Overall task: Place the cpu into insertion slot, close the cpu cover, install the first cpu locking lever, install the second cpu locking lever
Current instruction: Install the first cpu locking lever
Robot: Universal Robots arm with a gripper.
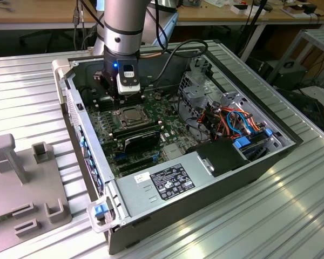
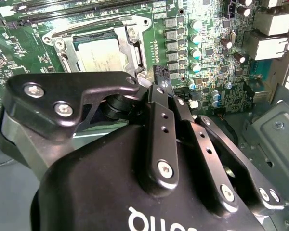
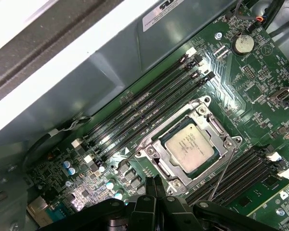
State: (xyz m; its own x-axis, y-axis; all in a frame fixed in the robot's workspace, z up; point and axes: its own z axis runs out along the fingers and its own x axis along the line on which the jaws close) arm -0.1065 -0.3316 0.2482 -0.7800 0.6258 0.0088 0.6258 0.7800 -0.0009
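Observation:
The cpu [image 3: 190, 144], a silvery square chip, lies flat in the insertion slot [image 3: 169, 129] on the green board. The cpu cover [image 3: 160, 153], a metal frame, lies down around the chip; both show again in the second wrist view, cpu [image 2: 101, 53] and cover [image 2: 130, 45]. A thin wire locking lever [image 3: 220, 177] sticks out slanted from one socket corner, over the neighbouring memory slots. My gripper [image 3: 154, 183] hangs just beside the socket with its fingers together and nothing between them. In the exterior view the gripper [image 1: 120, 96] stands at the left end of the socket.
Long black memory slots [image 3: 144, 113] flank the socket. A black card [image 1: 142, 137] stands close in front of it. A labelled power supply [image 1: 167, 181] and a drive cage with cables [image 1: 235, 121] crowd the case. A grey fixture plate [image 1: 27, 178] lies at the exterior view's left.

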